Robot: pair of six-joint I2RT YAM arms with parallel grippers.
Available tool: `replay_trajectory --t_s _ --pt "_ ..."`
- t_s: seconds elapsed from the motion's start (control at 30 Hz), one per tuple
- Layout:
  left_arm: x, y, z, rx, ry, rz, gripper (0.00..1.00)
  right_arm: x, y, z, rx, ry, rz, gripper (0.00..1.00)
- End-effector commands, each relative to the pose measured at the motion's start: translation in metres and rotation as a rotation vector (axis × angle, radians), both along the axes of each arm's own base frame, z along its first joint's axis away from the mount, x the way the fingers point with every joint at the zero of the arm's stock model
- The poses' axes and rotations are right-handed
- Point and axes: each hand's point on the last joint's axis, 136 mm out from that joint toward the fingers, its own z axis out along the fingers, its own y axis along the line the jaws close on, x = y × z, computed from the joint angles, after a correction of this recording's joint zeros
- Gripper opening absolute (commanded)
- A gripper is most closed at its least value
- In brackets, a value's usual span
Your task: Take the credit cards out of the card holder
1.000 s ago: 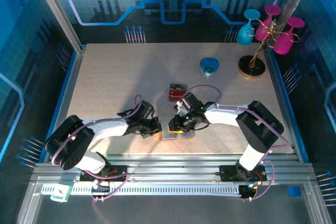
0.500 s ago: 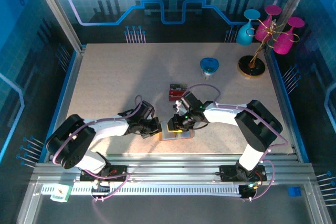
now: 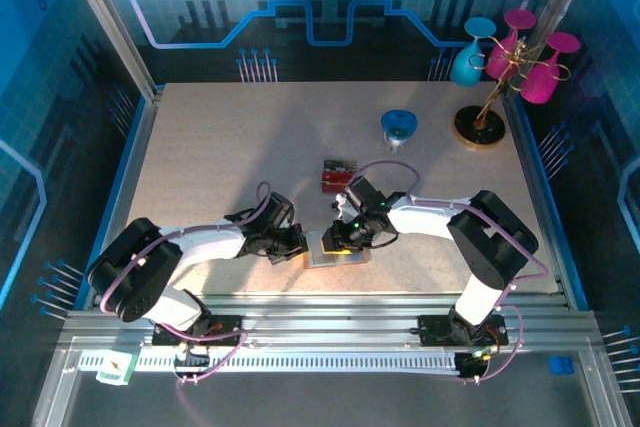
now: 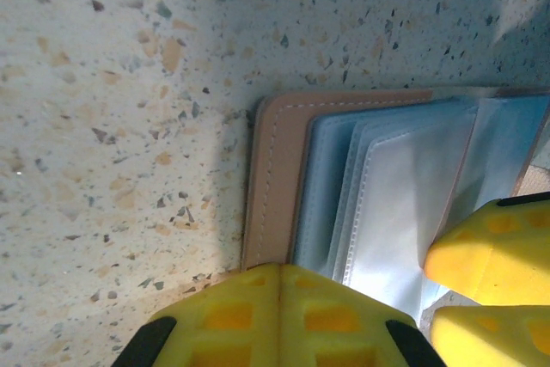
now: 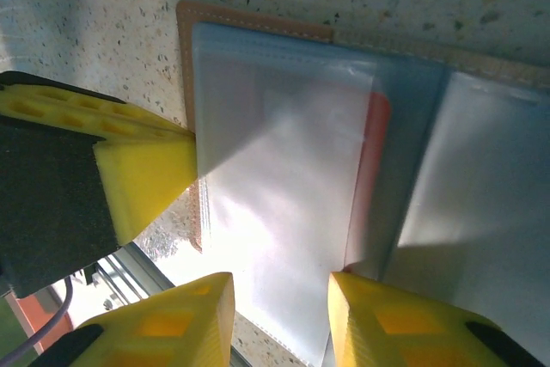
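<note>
Card holder (image 3: pixel 335 250) is lying open and flat on the counter (image 3: pixel 220 157), at the 6 o'clock side near the front rail, pale blue inside up, tan rim showing. Left hand (image 3: pixel 297 245) sits at its 9 o'clock: fingers closed tight together, tip right on the holder's tan edge (image 4: pixel 273 178). I can't tell whether it's pinching the rim or just pressing on it. Right hand (image 3: pixel 338 240) comes in from the holder's 1 o'clock and is low over the clear sleeves (image 5: pixel 284 169). Its yellow fingers (image 5: pixel 172 324) are partly apart with a sleeve page lying under the gap, and I can't see anything clamped between them. In the right wrist view, a red-orange card (image 5: pixel 376 161) is still tucked in a sleeve pocket near the holder's fold, at about 1 o'clock from the fingertip gap. Two loose credit cards (image 3: pixel 338 175), one dark and one red, lie touching on the counter at the holder's 12 o'clock, well clear of both hands. A blue cup (image 3: pixel 398 128) stands further out at 1 o'clock. A stand of pink and teal glasses (image 3: pixel 500 57) is in the far corner at 2 o'clock.
</note>
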Motion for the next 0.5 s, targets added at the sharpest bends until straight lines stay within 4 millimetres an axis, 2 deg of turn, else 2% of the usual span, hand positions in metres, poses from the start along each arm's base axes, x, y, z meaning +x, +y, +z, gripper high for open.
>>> replay_trajectory --t_s 0.0,0.47 --pt "-0.0095 0.0091 -0.0087 0.054 0.029 -0.008 0.00 -0.0056 -0.0054 -0.0051 -0.048 0.005 0.020 0.35" --pt "-0.0113 0.0149 -0.0050 0.068 0.014 -0.001 0.00 -0.0057 -0.0096 -0.0095 -0.039 0.015 0.007 0.35"
